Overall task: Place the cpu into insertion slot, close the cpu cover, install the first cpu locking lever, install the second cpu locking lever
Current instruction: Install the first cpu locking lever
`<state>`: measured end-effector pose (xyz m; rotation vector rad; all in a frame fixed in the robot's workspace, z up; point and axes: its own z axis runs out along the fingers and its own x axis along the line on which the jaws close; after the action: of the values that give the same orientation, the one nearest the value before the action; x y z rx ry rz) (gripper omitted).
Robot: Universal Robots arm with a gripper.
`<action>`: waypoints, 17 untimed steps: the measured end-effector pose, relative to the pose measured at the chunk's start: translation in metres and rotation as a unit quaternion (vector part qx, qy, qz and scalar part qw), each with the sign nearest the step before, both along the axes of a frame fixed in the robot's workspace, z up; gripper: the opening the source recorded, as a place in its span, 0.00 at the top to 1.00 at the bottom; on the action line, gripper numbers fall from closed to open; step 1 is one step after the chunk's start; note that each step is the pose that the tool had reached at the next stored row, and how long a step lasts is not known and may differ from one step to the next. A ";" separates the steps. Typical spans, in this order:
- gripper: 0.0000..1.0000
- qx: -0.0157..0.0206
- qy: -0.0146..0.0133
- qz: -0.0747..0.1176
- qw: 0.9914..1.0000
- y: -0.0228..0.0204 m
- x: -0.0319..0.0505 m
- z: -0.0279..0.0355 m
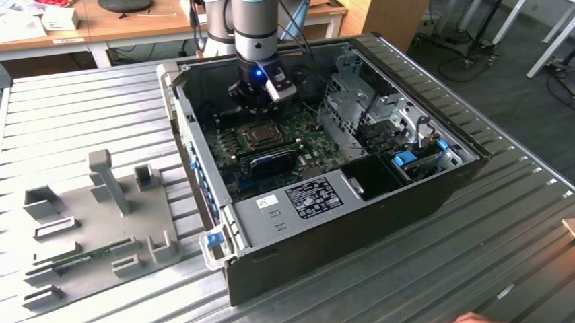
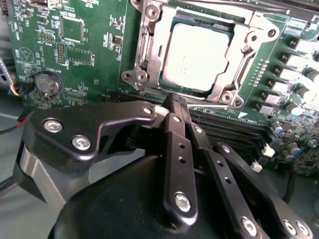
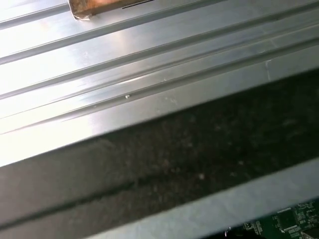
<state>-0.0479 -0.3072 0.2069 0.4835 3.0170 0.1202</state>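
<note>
The open black computer case (image 1: 341, 222) lies on its side on the ribbed silver metal surface (image 1: 90, 87). The black two-fingered tool (image 1: 258, 108) reaches down into it above the green circuit board (image 1: 269, 158), just beside the square silver-rimmed insertion slot (image 1: 261, 134). In the exterior view the slot is a small square, and a flat grey fixture plate with upright blocks (image 1: 90, 215) rests on the surface at that view's left, well apart from the case.

The second wrist view gives the detail. The small flat square silver-grey cpu (image 2: 197, 57) sits in the slot, and the thin silver metal cpu cover (image 2: 155, 55) lies flat on it, its window framing the chip's top. The tool (image 2: 174, 102) has its fingers pressed together. Their tips are at the socket's edge, between the cover and the long narrow black memory slots (image 2: 224, 127). I cannot tell whether they touch the metal. A round coin battery (image 2: 46, 83) sits on the board to one side.

The first wrist view looks the other way, across the ribbed surface (image 3: 149, 74) and a dark case wall (image 3: 174, 164), with a corner of the board (image 3: 294, 221).
</note>
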 end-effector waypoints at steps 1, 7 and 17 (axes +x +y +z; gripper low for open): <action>0.90 0.000 0.000 0.000 1.000 0.0003 -0.0001 0.0015; 0.90 0.002 -0.001 0.000 1.000 0.0040 -0.0002 0.0028; 0.90 0.007 -0.004 0.000 1.000 0.0046 -0.0017 0.0026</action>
<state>-0.0495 -0.3026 0.2095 0.4831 3.0109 0.1428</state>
